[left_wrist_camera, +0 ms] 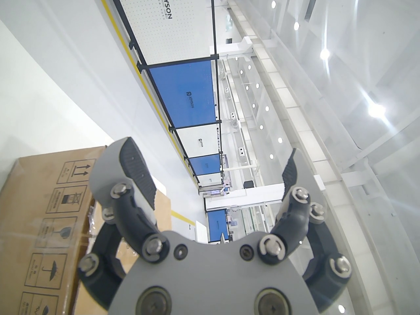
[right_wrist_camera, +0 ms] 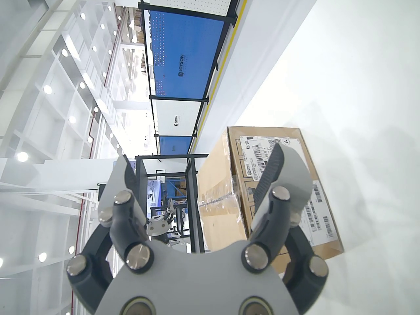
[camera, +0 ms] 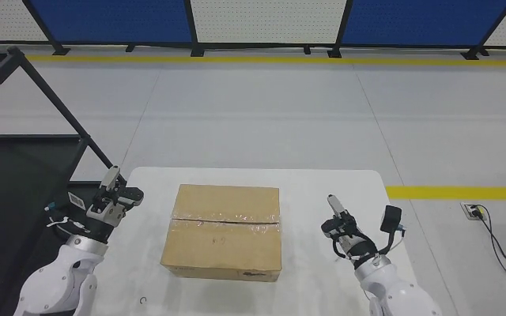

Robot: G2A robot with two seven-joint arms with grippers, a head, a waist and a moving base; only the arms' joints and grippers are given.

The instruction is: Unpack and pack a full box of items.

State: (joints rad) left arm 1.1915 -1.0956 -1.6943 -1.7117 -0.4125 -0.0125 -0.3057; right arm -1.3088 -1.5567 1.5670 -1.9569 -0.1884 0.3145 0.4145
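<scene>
While neither arm touches anything, we enter first, closest to us, the two sets of jaws. The left jaws are spread wide and empty by the counter's (camera: pixel 332 186) left edge. The right jaws are likewise spread and empty toward its right edge.

Item, mid-counter between them: one cardboard box (camera: pixel 225 229), brown, flaps shut, with clear tape (camera: pixel 225 223) along the top seam. The side facing the left jaws bears handling marks (left_wrist_camera: pixel 70 172); the side facing the right carries paper labels (right_wrist_camera: pixel 315 211).

Handling, as we judge it: stiff at the corners, panels crushable, probably heavy if full, contents perhaps fragile, tape slick. It is too broad for one set of jaws. Press it between both arms at opposite side walls, or take a flap edge beside the seam to open it.

Beyond the far edge: grey floor (camera: pixel 253 110), yellow line (camera: pixel 253 58), blue and white panels (camera: pixel 111 20).
</scene>
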